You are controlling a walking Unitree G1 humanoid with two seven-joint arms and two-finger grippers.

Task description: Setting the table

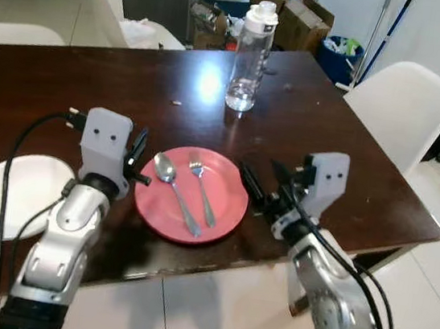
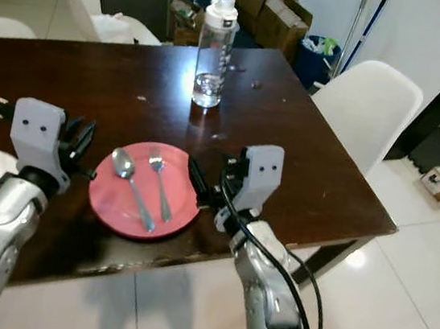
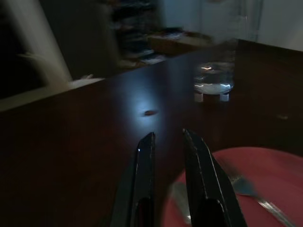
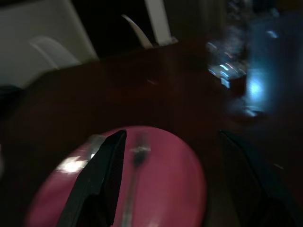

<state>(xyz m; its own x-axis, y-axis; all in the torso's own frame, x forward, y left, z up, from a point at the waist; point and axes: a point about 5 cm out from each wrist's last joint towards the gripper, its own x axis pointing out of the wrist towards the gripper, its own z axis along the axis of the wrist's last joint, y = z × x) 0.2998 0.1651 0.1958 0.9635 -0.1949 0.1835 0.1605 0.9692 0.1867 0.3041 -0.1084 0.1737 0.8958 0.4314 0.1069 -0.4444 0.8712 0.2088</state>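
A round pink plate (image 1: 227,202) sits near the front edge of the dark brown wooden table (image 1: 329,138), right where someone would sit to eat. On the plate lie a shiny metal spoon (image 1: 174,189) and a shiny metal fork (image 1: 202,188), side by side and with a clear gap between them, handles pointing toward the table's front edge. I think they were put there together so the plate carries them, and they may need to go beside the plate next. The left gripper (image 1: 136,153) hangs just to the left of the plate, and in its wrist view its two black fingers (image 3: 142,179) are close together with only a thin gap and nothing between them. The right gripper (image 1: 260,179) hangs just to the right of the plate, with its fingers (image 4: 102,177) spread wide apart and empty, maybe ready to take something. Behind the plate, toward the far side of the table, stands a tall clear plastic bottle with a white cap (image 1: 250,55), upright, with a little water in the bottom. Left of the plate, past the left arm, a white oval dish (image 1: 1,192) rests at the table's front edge, waiting its turn, I guess.
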